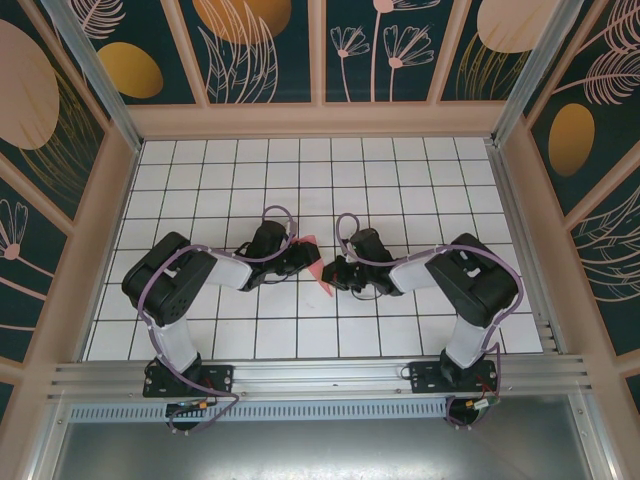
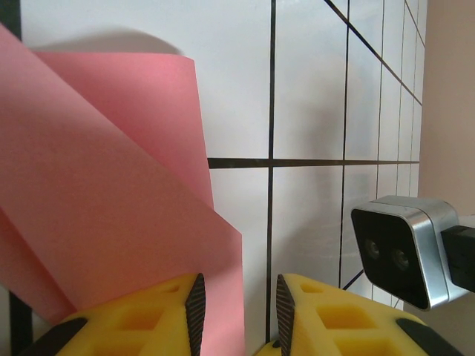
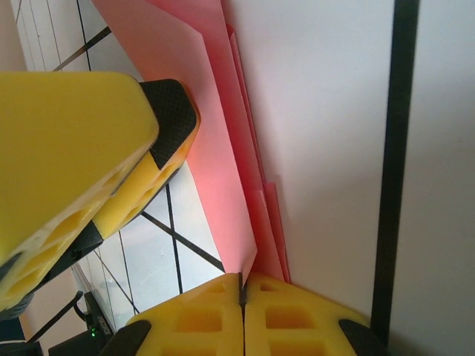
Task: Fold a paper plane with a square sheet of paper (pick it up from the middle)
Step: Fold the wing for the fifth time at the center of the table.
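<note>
The salmon-pink sheet of paper (image 1: 319, 268), partly folded, sits at the centre of the top view between the two arms, seemingly lifted off the bench (image 1: 300, 180); its long axis slants from upper left to lower right. At the bottom of the right wrist view the right fingers (image 3: 242, 297) are pressed fully together, pinching the sheet's lower tip; the left fingers (image 2: 194, 308) stand partly apart, with the sheet's edge running into their gap beside one pad, unclamped. Both arms are close; the next crease likely turns on the left fingers closing there.
</note>
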Available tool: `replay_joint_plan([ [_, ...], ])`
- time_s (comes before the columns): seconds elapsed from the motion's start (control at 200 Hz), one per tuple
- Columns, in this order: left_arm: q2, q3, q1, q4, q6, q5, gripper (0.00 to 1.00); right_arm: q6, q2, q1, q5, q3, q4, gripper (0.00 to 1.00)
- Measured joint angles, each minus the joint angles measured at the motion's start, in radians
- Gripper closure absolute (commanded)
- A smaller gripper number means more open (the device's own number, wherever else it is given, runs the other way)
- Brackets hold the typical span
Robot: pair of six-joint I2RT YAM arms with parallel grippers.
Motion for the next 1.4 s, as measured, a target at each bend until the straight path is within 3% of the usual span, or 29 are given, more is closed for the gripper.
replay_joint_plan([
  [0.315,0.000,0.008,0.000,-0.017,0.004,0.001,0.66,-0.008,-0.040,0.007,0.010,0.003,-0.071,0.87],
  [0.696,0.000,0.018,0.000,-0.039,0.008,0.001,0.66,-0.024,-0.043,0.011,0.018,-0.008,-0.084,0.94],
  [1.226,0.000,0.026,0.000,-0.055,0.018,0.008,0.66,-0.073,-0.082,0.024,0.046,0.008,-0.192,0.85],
  [1.401,0.000,0.030,0.000,-0.063,0.019,0.009,0.66,-0.079,-0.082,0.029,0.060,0.011,-0.206,0.93],
])
